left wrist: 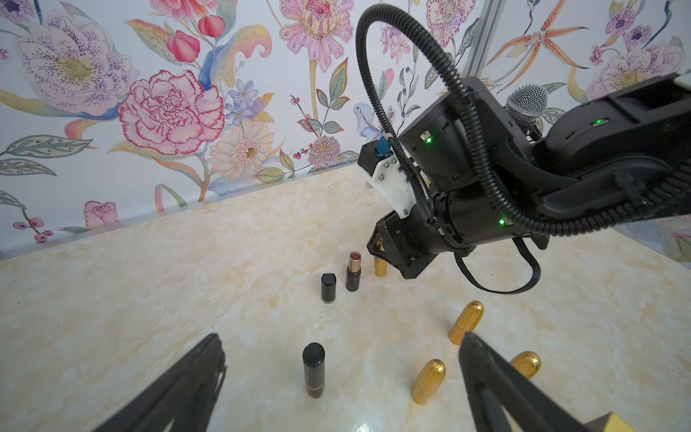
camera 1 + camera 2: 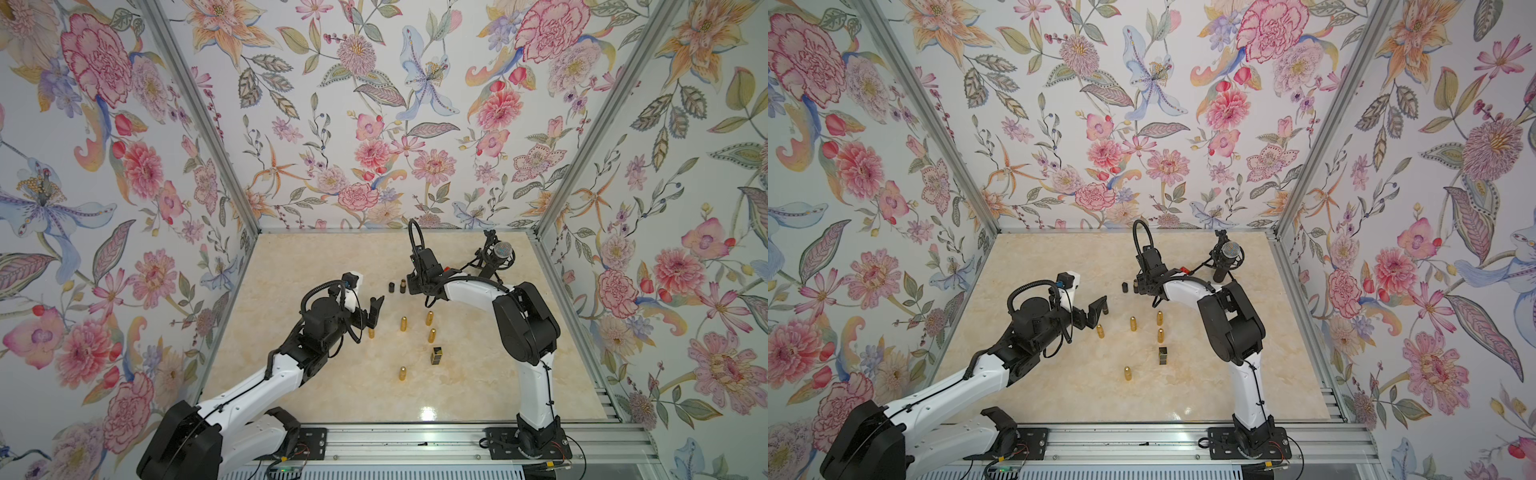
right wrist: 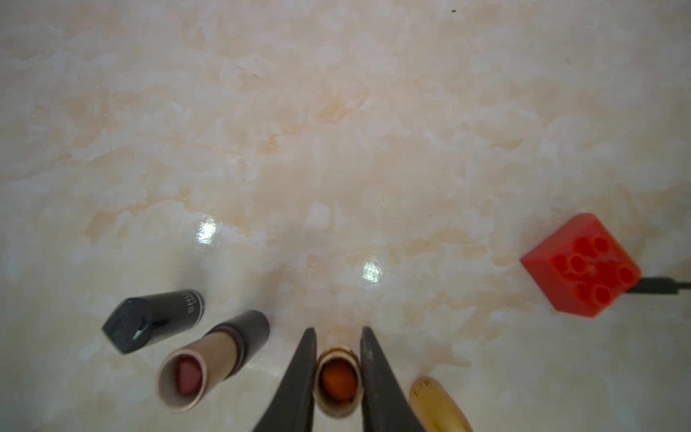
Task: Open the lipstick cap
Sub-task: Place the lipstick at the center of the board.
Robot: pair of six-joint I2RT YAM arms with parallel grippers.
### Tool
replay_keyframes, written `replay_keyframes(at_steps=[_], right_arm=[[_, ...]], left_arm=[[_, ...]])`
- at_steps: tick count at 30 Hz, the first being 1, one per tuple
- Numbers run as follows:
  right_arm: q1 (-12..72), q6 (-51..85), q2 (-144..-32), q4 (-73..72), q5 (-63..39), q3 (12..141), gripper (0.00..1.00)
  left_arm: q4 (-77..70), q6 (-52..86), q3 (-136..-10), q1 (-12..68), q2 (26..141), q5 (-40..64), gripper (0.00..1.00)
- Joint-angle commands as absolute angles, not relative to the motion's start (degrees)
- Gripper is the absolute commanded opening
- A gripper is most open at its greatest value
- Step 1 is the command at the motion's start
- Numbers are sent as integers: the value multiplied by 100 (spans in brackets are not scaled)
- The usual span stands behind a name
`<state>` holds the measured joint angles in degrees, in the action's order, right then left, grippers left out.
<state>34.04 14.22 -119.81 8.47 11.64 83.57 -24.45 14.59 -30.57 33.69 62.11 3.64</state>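
Low in the middle of the right wrist view, the right gripper [image 3: 338, 333] pinches the open gold lipstick [image 3: 338, 377] (a gold cap [image 3: 437, 404] sits just beside). It should let go softly so the lipstick stays standing. The left gripper [image 1: 341, 336] is spread wide.

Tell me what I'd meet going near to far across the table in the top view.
Lone gold lipstick → square black-and-gold case → black cap → microphone. Skipped: the middle gold lipsticks and the uncapped lipstick, too level to order.
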Motion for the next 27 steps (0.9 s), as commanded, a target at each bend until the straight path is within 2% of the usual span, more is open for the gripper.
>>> replay_keyframes(at_steps=[1,22,27], right_arm=[[3441,1503,-12138,866,1266,8405,23],[3454,1512,-12008,861,1318,8279,27],[3454,1504,-11967,862,1332,8288,34]], left_arm=[[-2427,1504,-2942,3278,6075,308,99],[-2361,1468,-3012,3254,6101,325,99],[-2364,1485,-3023,3250,6110,334,99]])
